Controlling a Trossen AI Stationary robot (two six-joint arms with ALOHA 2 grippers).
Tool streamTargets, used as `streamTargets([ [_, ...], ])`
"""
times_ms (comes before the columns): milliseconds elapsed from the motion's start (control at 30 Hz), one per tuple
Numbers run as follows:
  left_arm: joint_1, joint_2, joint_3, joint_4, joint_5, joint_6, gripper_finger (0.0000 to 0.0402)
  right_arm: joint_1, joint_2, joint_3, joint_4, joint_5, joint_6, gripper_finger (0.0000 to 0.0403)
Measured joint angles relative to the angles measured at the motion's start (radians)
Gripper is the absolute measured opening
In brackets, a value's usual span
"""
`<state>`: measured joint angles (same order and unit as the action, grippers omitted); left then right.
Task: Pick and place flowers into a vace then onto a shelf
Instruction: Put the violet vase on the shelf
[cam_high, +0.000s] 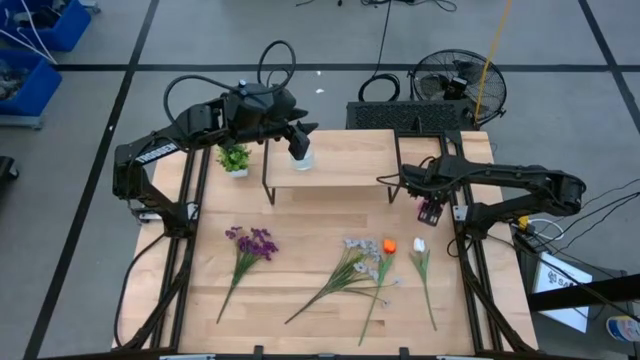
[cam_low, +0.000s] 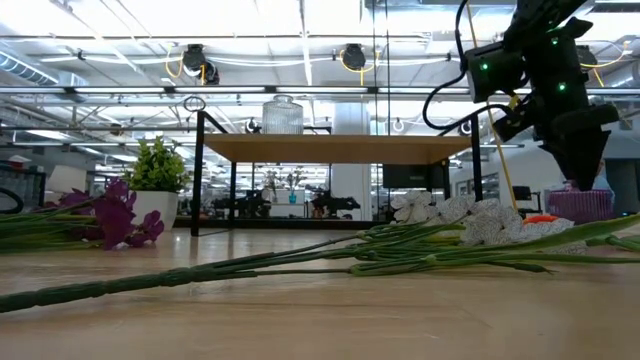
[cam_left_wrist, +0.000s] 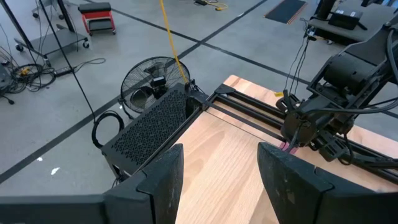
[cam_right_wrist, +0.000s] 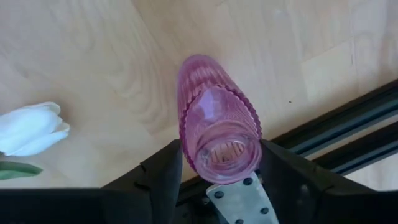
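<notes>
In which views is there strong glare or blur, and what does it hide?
Low view: bright ceiling lights wash out the room above the shelf, and the nearest flowers blur. Right wrist view: the pink vase is soft at its far end. High view: even light, faint shadows.

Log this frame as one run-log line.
left hand: open, over shelf by clear vase | right hand: shut on pink vase | flowers: on table
</notes>
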<state>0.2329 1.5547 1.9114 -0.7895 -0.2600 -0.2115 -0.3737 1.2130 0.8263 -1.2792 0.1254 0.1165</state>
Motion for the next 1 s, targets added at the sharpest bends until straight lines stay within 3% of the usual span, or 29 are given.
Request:
streamTargets([
  [200,0.0,0.0,0.0,0.0,0.0,0.0,0.0212,0.0,-0.001,0.003,-0.005,-0.002,0.04,0.0148],
  [400,0.0,0.0,0.0,0.0,0.0,0.0,0.0212,0.019,-0.015,0.002,-0.038,-0.018,0.081,0.0142],
  [700,0.0,0.0,0.0,0.0,0.0,0.0,0.0212,0.087,-0.068,-0.001,-0.063,-0.185,0.173,0.0138],
  [1000,0.0,0.0,0.0,0.0,0.0,-0.001,0.0212,0.227,-0.149,-0.001,-0.047,-0.391,0.317,0.014],
])
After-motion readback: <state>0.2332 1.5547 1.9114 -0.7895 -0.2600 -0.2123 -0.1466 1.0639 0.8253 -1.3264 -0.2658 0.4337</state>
